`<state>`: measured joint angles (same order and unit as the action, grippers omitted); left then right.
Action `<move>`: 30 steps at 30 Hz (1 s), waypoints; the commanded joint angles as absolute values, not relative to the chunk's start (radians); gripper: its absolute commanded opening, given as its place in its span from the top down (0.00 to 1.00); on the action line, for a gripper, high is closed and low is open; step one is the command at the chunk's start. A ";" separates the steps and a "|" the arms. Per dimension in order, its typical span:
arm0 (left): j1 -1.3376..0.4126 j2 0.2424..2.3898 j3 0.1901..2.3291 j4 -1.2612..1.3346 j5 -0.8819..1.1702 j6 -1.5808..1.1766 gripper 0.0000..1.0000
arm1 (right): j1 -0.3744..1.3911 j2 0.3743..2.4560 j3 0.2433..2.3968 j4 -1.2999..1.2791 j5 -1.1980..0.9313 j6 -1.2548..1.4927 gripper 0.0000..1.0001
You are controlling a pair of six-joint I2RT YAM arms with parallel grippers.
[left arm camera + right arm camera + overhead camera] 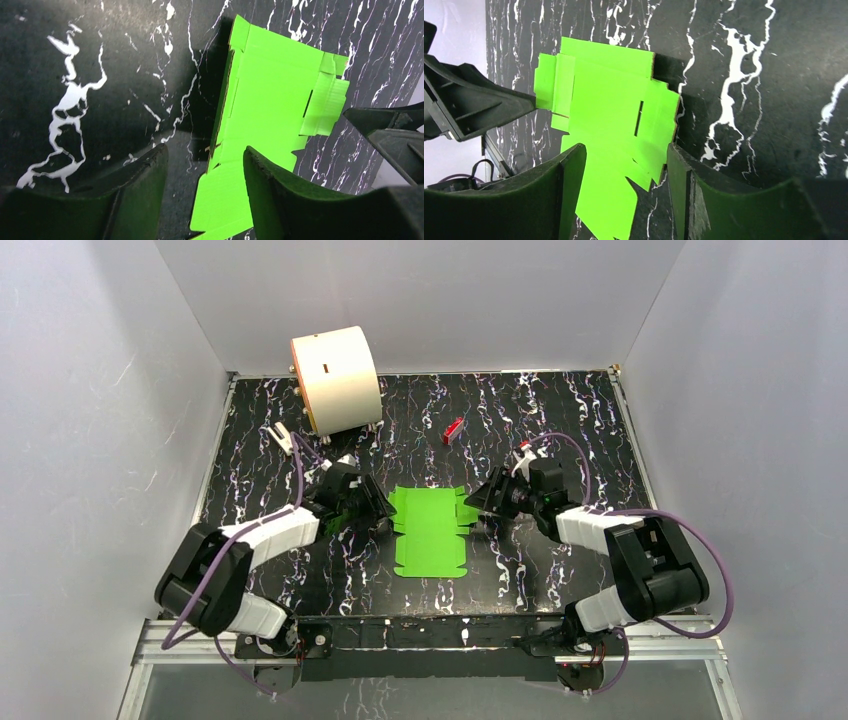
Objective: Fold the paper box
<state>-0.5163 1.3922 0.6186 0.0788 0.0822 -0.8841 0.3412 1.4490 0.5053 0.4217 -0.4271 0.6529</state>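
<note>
Worktop (570, 430) of black, white-veined pattern fills the overhead view, and the paper box (432, 532) lies on it near the middle as a flat, bright green creased sheet with small flaps along its edges. The left fingers (376, 504) point at its left edge and the right fingers (482, 498) at its upper right corner, each pair just beside the sheet. Whether they touch it cannot be told from here. A large cream cylinder (338, 380) stands at the far left of the worktop, and a small red block (452, 429) lies beyond the sheet, well apart from it.

From the left wrist, the left fingers (132, 195) stand well apart with nothing clamped between them. The gap shows bare worktop and the near edge of the paper box (272, 100). That edge stands slightly raised and casts a shadow on the worktop, and part of the sheet passes beneath the right-hand finger. The tip of the other arm's fingers (392, 132) shows at the far side of the sheet, beside a small folded flap.

From the right wrist, the right fingers (704, 200) are likewise spread wide and hold nothing. The paper box (606, 95) lies flat beneath and between them, its slot and creases plain. The left fingers (479, 107) reach its far edge.
</note>
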 commanded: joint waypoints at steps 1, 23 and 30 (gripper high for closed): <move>-0.496 1.460 0.680 0.135 0.158 -0.856 0.46 | 0.328 1.417 0.481 0.470 -0.461 0.634 0.30; -0.436 1.534 0.662 0.268 0.302 -0.937 0.93 | 0.321 1.385 0.415 0.429 -0.445 0.621 0.28; -0.404 1.463 0.600 0.357 0.377 -0.993 0.97 | 0.319 1.389 0.394 0.461 -0.465 0.640 0.28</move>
<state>-0.4194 1.5394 0.6277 0.2787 0.2996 -0.9470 0.3264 1.4063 0.4095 0.4149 -0.4484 0.6460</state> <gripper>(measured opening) 0.041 0.713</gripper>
